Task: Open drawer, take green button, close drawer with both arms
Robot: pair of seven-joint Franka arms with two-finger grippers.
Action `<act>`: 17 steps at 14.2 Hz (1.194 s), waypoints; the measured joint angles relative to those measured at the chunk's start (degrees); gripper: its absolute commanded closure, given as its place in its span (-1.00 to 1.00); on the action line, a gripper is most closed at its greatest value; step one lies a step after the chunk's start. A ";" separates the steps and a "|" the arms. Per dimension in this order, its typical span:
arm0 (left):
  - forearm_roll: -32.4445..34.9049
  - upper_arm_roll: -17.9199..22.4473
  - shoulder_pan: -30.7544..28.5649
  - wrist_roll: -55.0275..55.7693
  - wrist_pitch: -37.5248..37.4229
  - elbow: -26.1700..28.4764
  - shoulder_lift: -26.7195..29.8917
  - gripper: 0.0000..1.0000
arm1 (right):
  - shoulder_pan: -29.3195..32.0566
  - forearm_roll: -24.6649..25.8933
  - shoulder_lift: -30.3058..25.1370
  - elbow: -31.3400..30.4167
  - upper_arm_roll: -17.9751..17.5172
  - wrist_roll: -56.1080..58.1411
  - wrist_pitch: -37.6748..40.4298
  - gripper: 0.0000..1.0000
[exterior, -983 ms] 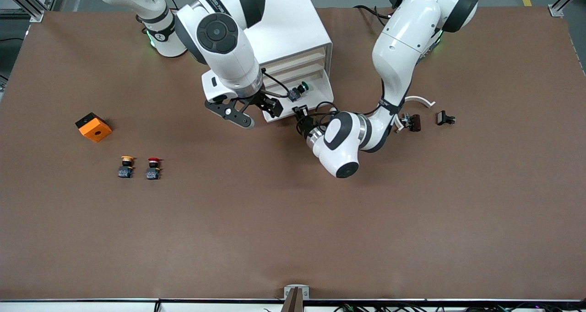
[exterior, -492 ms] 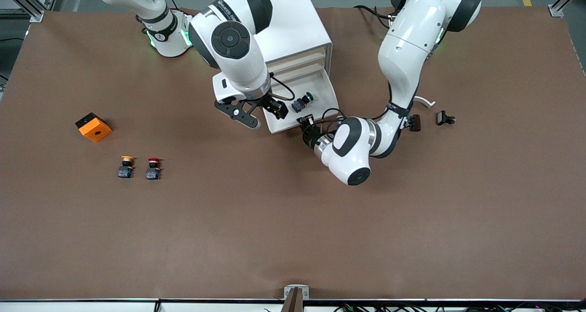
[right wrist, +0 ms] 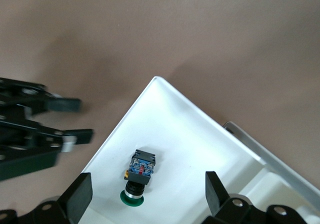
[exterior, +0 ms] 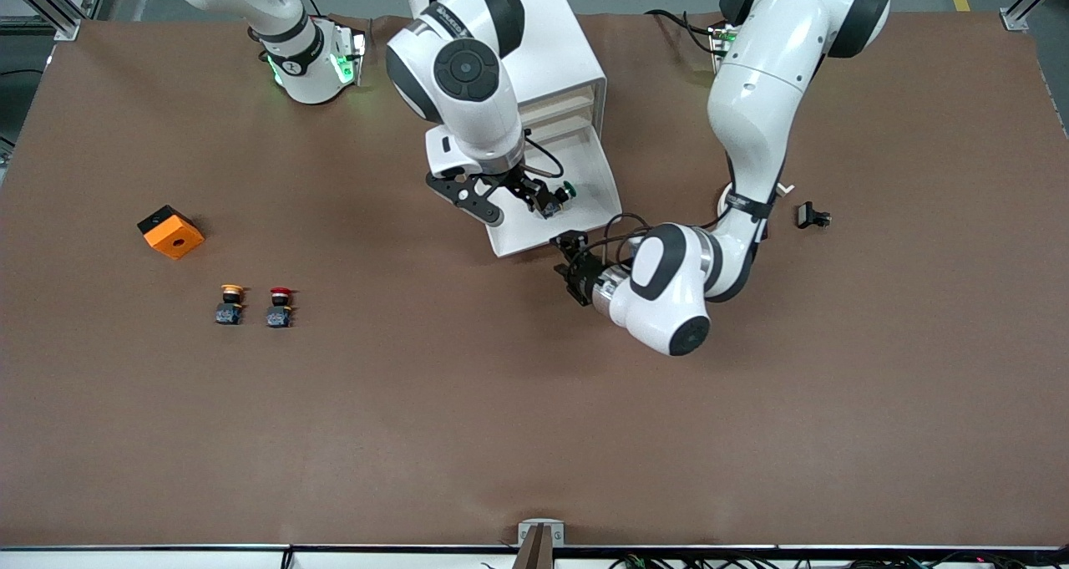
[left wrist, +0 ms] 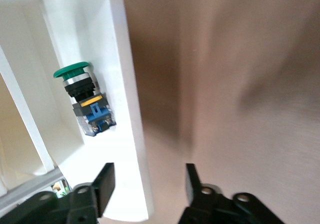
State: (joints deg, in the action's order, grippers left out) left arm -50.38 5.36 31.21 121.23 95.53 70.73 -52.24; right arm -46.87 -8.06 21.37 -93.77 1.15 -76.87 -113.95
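The cabinet has its lowest drawer pulled out. The green-capped button lies on its side in the drawer, also in the right wrist view and the left wrist view. My right gripper hangs open over the drawer, its jaws either side of the button without touching it. My left gripper is open and empty at the drawer's front edge, which lies in front of its jaws.
An orange block, a yellow-orange-capped button and a red-capped button lie toward the right arm's end of the table. A small black part lies toward the left arm's end, beside the left arm.
The drawer has slid farther out, with my left gripper moving toward the front camera along with it. My right gripper has moved from beside the cabinet to over the button.
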 measured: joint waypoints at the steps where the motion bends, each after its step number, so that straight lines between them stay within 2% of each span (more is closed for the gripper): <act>1: 0.08 0.56 -0.65 -0.83 0.00 -0.71 0.12 -1.00 | -0.52 0.00 0.60 -0.01 0.00 -0.69 -0.57 -1.00; 6: 0.38 6.96 -1.32 -7.29 1.72 -2.91 2.04 -1.00 | -3.01 0.00 4.09 -0.27 -0.01 -5.17 -4.72 -1.00; 10: 1.53 12.94 -1.37 -20.96 2.17 -3.15 4.18 -1.00 | -4.88 0.00 7.63 -0.55 -0.01 -12.65 -7.51 -1.00; 14: 15.46 14.32 -1.22 -34.14 2.13 -3.14 6.57 -1.00 | -5.17 0.00 9.71 -0.58 0.00 -16.86 -8.37 -1.00; 17: 24.62 14.23 0.09 -53.91 2.11 -3.08 7.66 -1.00 | -5.39 0.00 11.00 -0.59 -0.01 -18.40 -9.64 -1.00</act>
State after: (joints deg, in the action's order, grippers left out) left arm -25.76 19.59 31.29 67.32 97.64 67.65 -44.58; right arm -52.27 -8.06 32.37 -94.36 1.15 -95.27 -123.59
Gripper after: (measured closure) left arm 0.000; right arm 0.000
